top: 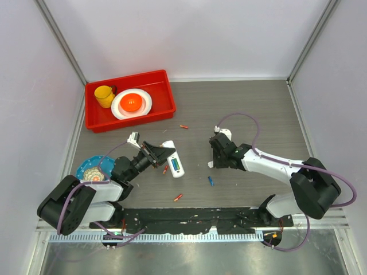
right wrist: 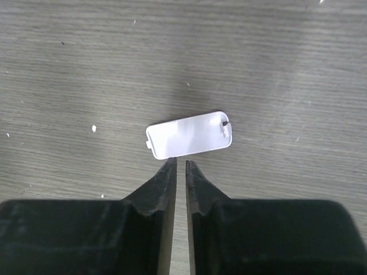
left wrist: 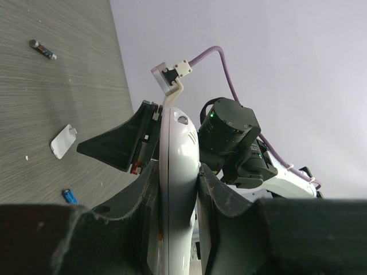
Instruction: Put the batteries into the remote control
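**Left claw [left wrist: 178,186] pinches remote [left wrist: 179,143]; right claw [right wrist: 179,165] almost shut above cover [right wrist: 189,134]**

Black fingers [left wrist: 146,195] of the left claw fill the bottom of its wrist view. They are pressed onto the two broad faces of the remote, which stands edge-on between them and reaches out past the tips. Beyond its far end the dark right arm blocks the view. From above, the remote [top: 176,162] shows its open battery compartment upward. Whether its far end touches the table [top: 258,114] I cannot tell.

The right claw [top: 215,162] points down at the table. Its fingers stand nearly together with only a thin slit between them, and they grip nothing. The cover lies flat just ahead of the tips, apart from them.

Loose batteries lie around:
- A red one [top: 165,169] is just beside the remote, on the base side of the left claw.
- A blue one [top: 211,181] is near the right claw, toward the bases.
- Another red [top: 178,197] lies nearer the bases, between the arms.
- One more red [top: 183,126] lies beyond both claws.

Well beyond the left claw a red bin [top: 166,91] holds a yellow cup [top: 104,95] and a white plate [top: 117,107].
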